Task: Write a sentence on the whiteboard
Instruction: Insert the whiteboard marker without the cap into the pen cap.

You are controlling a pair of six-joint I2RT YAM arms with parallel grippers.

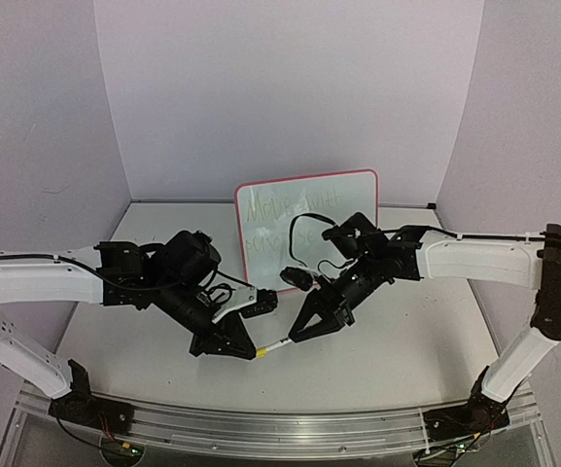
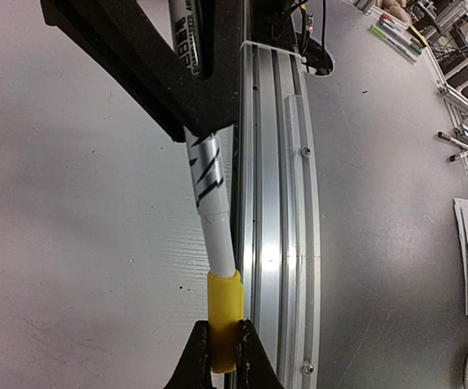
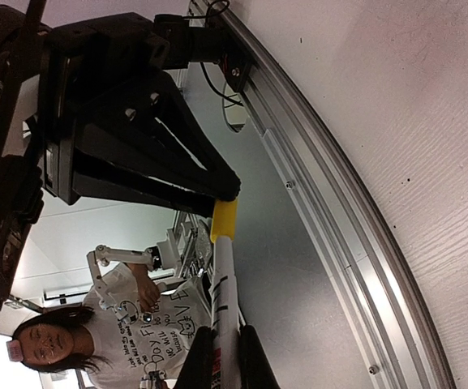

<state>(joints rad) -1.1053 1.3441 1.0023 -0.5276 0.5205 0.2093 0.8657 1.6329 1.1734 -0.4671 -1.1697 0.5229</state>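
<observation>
The whiteboard point(image 1: 331, 199), white with a pink-red frame, stands upright at the back middle of the table. The sentence point(image 1: 285, 209) is faint green handwriting in two lines across most of its width, partly hidden by the right arm. A white marker point(image 1: 278, 343) with a yellow cap point(image 1: 262, 350) hangs low over the table between both grippers. My left gripper point(image 2: 221, 361) is shut on the yellow cap point(image 2: 224, 308). My right gripper point(image 3: 224, 361) is shut on the marker's barrel point(image 3: 222, 300). The cap point(image 3: 224, 217) sits over the marker's end.
An aluminium rail point(image 1: 261, 428) runs along the table's near edge, just below the marker. White walls enclose the table on three sides. A person point(image 3: 63, 344) sits beyond the near edge in the right wrist view.
</observation>
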